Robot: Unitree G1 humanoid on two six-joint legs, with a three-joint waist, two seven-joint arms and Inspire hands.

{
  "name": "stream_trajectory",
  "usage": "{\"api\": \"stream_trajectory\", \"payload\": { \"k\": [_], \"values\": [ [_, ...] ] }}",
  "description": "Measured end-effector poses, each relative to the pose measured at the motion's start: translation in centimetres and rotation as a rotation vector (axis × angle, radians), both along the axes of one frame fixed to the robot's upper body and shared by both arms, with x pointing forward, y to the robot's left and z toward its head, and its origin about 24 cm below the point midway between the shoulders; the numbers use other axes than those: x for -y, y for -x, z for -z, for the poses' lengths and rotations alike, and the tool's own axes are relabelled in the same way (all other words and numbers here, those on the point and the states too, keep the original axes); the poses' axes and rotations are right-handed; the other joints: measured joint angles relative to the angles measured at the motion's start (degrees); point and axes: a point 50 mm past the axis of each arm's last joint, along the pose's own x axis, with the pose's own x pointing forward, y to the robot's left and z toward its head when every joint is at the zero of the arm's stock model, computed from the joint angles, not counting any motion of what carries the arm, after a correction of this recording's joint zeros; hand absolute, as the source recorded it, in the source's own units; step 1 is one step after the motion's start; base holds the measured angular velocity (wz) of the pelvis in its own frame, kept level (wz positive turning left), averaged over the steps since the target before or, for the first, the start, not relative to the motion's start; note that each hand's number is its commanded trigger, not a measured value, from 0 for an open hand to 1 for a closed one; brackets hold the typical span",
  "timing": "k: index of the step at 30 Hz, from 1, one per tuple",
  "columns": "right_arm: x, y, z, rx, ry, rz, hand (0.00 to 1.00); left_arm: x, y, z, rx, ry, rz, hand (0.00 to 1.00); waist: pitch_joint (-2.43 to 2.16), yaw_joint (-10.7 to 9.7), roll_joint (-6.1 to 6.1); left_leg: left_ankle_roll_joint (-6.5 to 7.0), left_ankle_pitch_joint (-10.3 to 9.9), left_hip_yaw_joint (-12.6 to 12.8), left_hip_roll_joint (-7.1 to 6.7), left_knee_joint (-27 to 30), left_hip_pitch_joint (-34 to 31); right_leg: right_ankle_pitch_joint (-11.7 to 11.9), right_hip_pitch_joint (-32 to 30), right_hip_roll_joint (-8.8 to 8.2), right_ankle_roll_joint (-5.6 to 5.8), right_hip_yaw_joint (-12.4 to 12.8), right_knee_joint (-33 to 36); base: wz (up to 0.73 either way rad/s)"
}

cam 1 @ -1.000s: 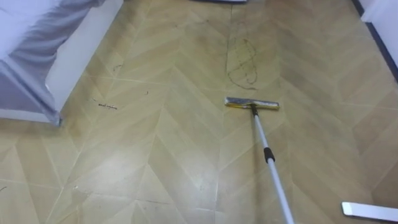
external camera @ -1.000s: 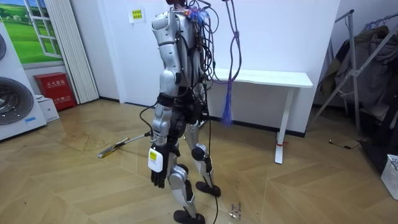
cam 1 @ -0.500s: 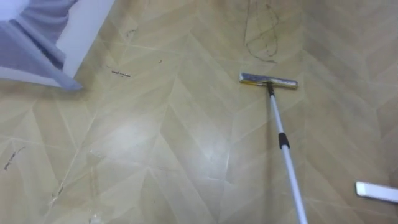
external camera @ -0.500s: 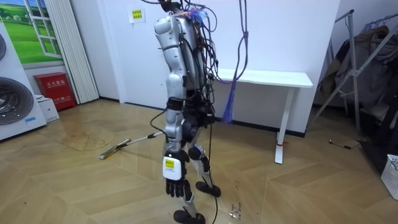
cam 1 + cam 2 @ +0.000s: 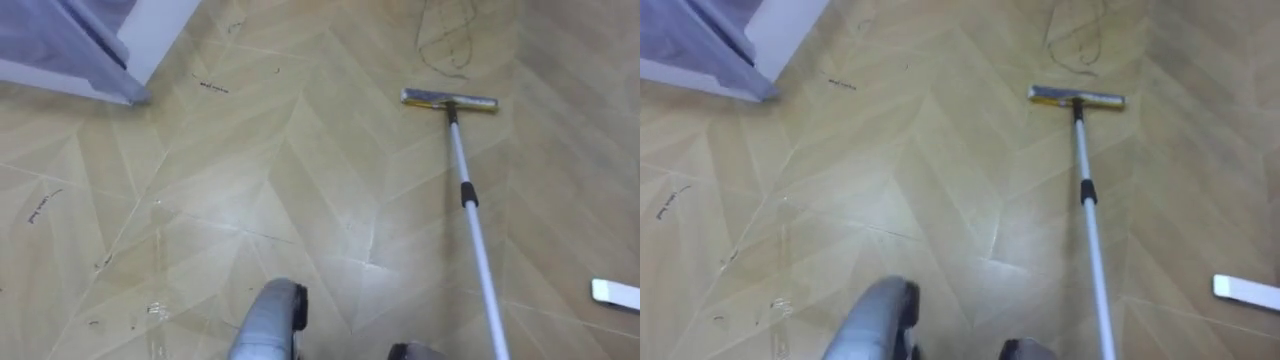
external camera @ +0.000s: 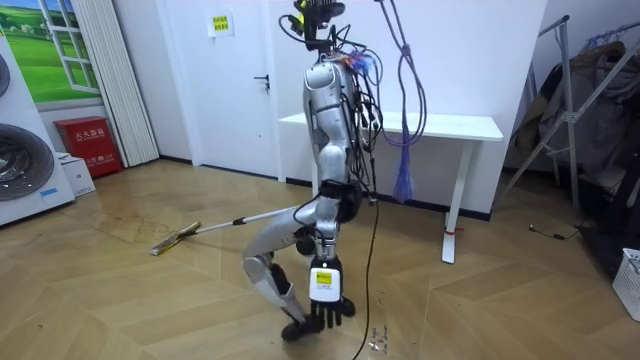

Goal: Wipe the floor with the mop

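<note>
The floor (image 5: 250, 170) is light yellow-brown wood, and its boards make a zigzag pattern. Thin dark scribbles (image 5: 447, 35) loop across it. The mop head (image 5: 449, 99) is grey with a yellow edge. Its pole (image 5: 478, 240) is silver-white with 1 black band (image 5: 468, 196). A flat piece (image 5: 615, 292) lying on the floor is white. In the room view the table (image 6: 440, 125) and the wall (image 6: 180, 80) are white, a box (image 6: 90, 145) is red, and the left hand (image 6: 330, 308) is black.

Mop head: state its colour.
Mop head: grey with a yellowish edge; left eye view shows it best.
</note>
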Motion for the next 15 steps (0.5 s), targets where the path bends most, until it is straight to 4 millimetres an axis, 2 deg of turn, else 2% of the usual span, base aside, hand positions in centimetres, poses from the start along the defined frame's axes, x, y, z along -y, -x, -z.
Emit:
{"api": "stream_trajectory", "payload": {
  "k": [1, 2, 3, 4, 5, 6, 7, 8, 9, 10, 11, 12, 13, 15],
  "values": [
    [0.1, -0.9, -0.2, 0.028, -0.005, -0.003, 1.00, -0.3, -0.2, -0.1, 0.013, -0.008, 0.014, 0.00, 0.10, 0.3, -0.24, 0.26, -1.7, 1.3, -0.11, -3.9, 0.2, -0.3, 0.0, 0.07, 0.53, 0.1, 0.0, -0.10],
    [0.2, -1.7, -0.5, 0.054, -0.012, -0.003, 1.00, -0.6, -0.5, -0.3, 0.030, -0.009, 0.022, 0.00, 0.18, 0.4, -0.41, 0.29, -3.6, 2.2, -0.26, -12.2, 2.0, -0.5, -0.2, 0.09, 0.96, 0.2, -0.3, 0.00],
    [0.3, -2.0, -0.6, 0.064, -0.013, -0.001, 1.00, -0.8, -0.7, -0.3, 0.039, -0.007, 0.026, 0.00, 0.18, 0.3, -0.43, 0.33, -4.5, 2.2, -0.34, -17.4, 3.0, -0.7, -0.4, 0.09, 1.30, 0.2, -0.4, 0.12],
    [0.4, -2.2, -0.6, 0.076, -0.013, 0.003, 1.00, -0.9, -1.2, -0.4, 0.056, -0.003, 0.034, 0.00, 0.39, 0.0, -0.46, 0.83, -8.8, 2.5, -0.71, -23.5, 4.8, -1.1, -0.6, -0.07, 1.89, 0.2, -0.7, 0.20],
    [0.4, -1.9, -0.6, 0.077, -0.016, 0.011, 1.00, -1.0, -1.6, -0.5, 0.066, -0.002, 0.039, 0.00, 0.31, -0.3, -0.32, 1.22, -11.1, 2.7, -1.13, -25.1, 5.6, -1.2, -0.6, -0.27, 2.19, 0.1, -1.1, 0.36],
    [0.6, -0.9, -0.4, 0.064, -0.022, 0.038, 1.00, -0.9, -2.1, -0.5, 0.078, 0.002, 0.044, 0.00, 0.05, -0.5, 0.13, 4.40, -14.8, 3.6, -1.86, -27.8, 6.9, -1.3, -0.2, -0.53, 3.16, 0.1, -2.1, 0.36],
    [0.8, 0.0, -0.3, 0.046, -0.026, 0.060, 1.00, -0.8, -2.7, -0.6, 0.092, 0.005, 0.049, 0.00, 0.17, -0.7, -0.04, 5.74, -15.7, 3.9, -3.01, -28.6, 7.8, -1.0, 0.6, -1.61, 4.46, 0.0, -3.3, 0.33],
    [1.3, 1.0, -0.2, 0.024, -0.017, 0.064, 1.00, -0.7, -3.1, -0.6, 0.101, 0.006, 0.058, 0.00, 0.03, -1.3, 0.18, 7.20, -16.6, 3.9, -4.35, -29.2, 8.7, -0.7, 1.6, -2.15, 4.95, 0.6, -4.2, 0.23],
    [1.6, 1.6, -0.3, 0.013, -0.012, 0.071, 1.00, -0.7, -3.2, -0.6, 0.103, 0.005, 0.062, 0.00, -0.04, -1.8, 0.31, 7.73, -17.3, 4.0, -4.98, -29.4, 9.2, -0.5, 1.8, -2.30, 5.43, 1.4, -3.6, 0.34],
    [2.3, 3.1, -0.3, -0.021, 0.007, 0.083, 1.00, -0.7, -4.0, -0.8, 0.120, 0.001, 0.070, 0.00, 0.09, -2.5, 0.82, 8.64, -18.4, 4.1, -6.33, -29.4, 10.2, 1.9, 0.9, -2.45, 6.05, 3.1, -0.6, 0.35],
    [2.9, 5.0, -0.3, -0.064, 0.030, 0.092, 1.00, -0.7, -4.4, -0.9, 0.142, -0.012, 0.078, 0.00, -0.28, -2.8, 1.44, 9.64, -19.6, 4.2, -6.80, -29.3, 11.1, 6.1, -1.1, -2.29, 6.99, 5.2, 3.6, 0.26],
    [3.0, 5.7, -0.3, -0.081, 0.037, 0.097, 1.00, -0.8, -4.7, -1.0, 0.160, -0.021, 0.086, 0.00, -0.39, -2.8, 1.66, 9.94, -20.3, 4.2, -6.98, -29.4, 11.7, 8.3, -2.1, -2.10, 7.66, 6.1, 5.5, -0.04],
    [2.9, 6.8, -0.2, -0.107, 0.044, 0.103, 1.00, -0.9, -5.0, -1.2, 0.180, -0.039, 0.090, 0.00, -0.59, -3.0, 2.17, 9.99, -21.7, 3.8, -7.09, -29.7, 12.7, 10.3, -4.4, -1.43, 7.83, 6.9, 7.1, -0.16],
    [2.3, 8.3, 0.1, -0.140, 0.043, 0.110, 1.00, -0.8, -5.5, -1.3, 0.202, -0.057, 0.089, 0.00, -0.63, -4.4, 2.94, 10.38, -22.6, 3.6, -7.09, -30.6, 14.5, 10.4, -8.1, -0.74, 7.90, 7.6, 6.1, 0.01]
  ]
}}
